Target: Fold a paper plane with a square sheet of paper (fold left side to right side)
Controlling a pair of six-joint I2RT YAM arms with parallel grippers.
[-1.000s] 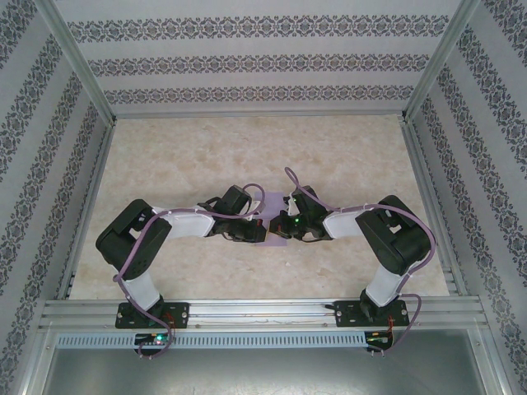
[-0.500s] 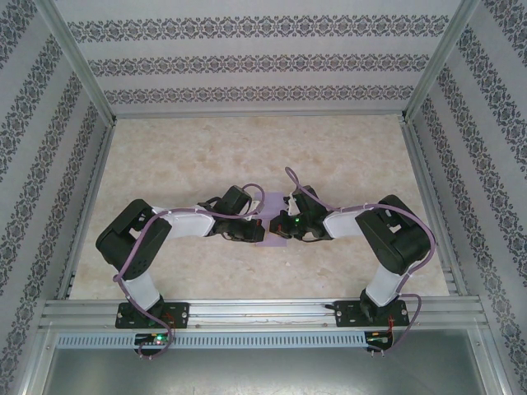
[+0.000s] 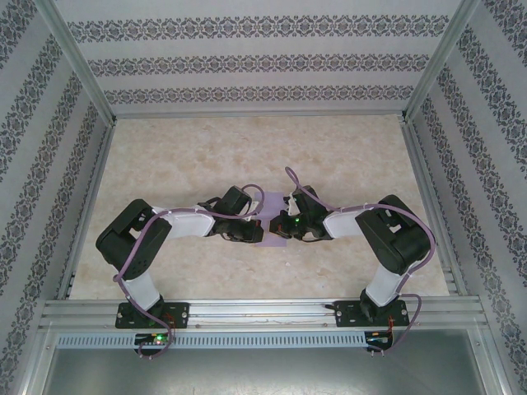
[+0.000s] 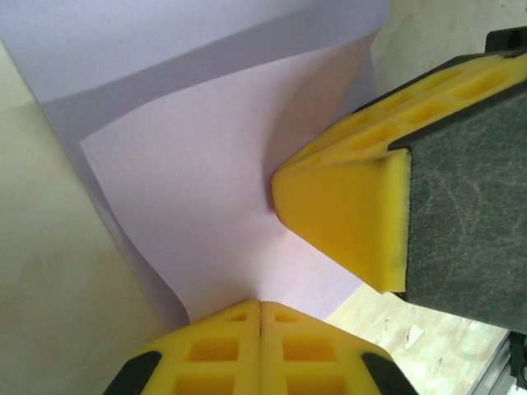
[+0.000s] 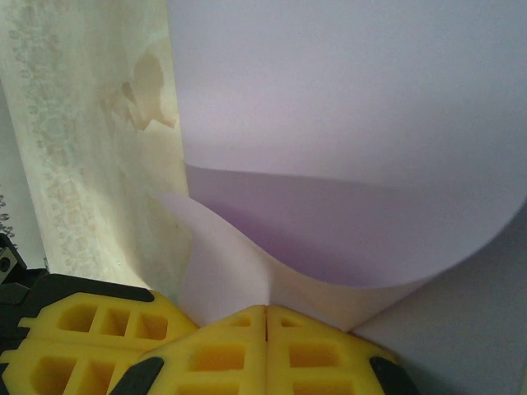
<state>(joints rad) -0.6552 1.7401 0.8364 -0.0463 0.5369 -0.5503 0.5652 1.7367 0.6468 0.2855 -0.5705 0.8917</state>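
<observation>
The square sheet of paper (image 3: 273, 239) is lavender and lies mid-table between the two arms, partly covered by them. In the left wrist view the paper (image 4: 206, 189) bends up in a soft curve, and my left gripper (image 4: 262, 304) is shut with the sheet's edge pinched at its yellow tips. The right gripper's yellow finger (image 4: 346, 210) presses in from the right there. In the right wrist view the paper (image 5: 346, 123) curls over in a loop, and my right gripper (image 5: 265, 310) is shut on a puckered corner. From above, the left gripper (image 3: 257, 228) and right gripper (image 3: 277, 223) nearly touch.
The marble-patterned table (image 3: 206, 156) stretches behind the arms. Patterned walls (image 3: 255, 62) and metal frame rails (image 3: 247, 311) enclose it on all sides. The left gripper's yellow fingers (image 5: 74, 329) sit close at the right wrist view's lower left.
</observation>
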